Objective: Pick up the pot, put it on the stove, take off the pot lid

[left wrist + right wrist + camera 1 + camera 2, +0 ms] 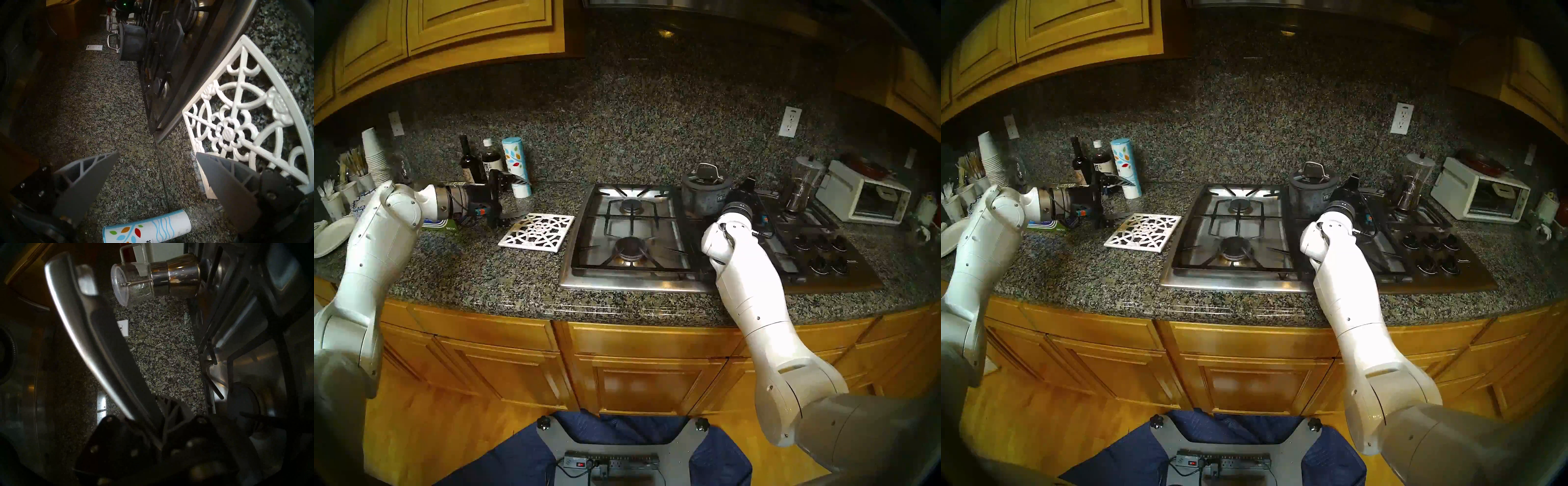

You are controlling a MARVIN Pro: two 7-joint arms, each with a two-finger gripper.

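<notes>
Granite counter, head view: pot (pixel 705 199) with pot lid (pixel 707 175) at stove (pixel 633 234) back centre. Left wrist view: left gripper (pixel 157 169) jaws apart, idle beside stove, next to trivet (pixel 246 118). Right wrist view: right gripper (pixel 158 414) clamped on pot handle (pixel 95 338), likely for carrying.

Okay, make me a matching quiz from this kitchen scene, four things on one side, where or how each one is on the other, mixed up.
Column one:
1. pot lid
2. white trivet
3. coffee maker
4. left gripper

Column two:
A. open, holding nothing
B. sitting on the pot
C. flat on the counter, left of the stove
D. standing at the stove's rear right

Pairs: 1-B, 2-C, 3-D, 4-A
</notes>
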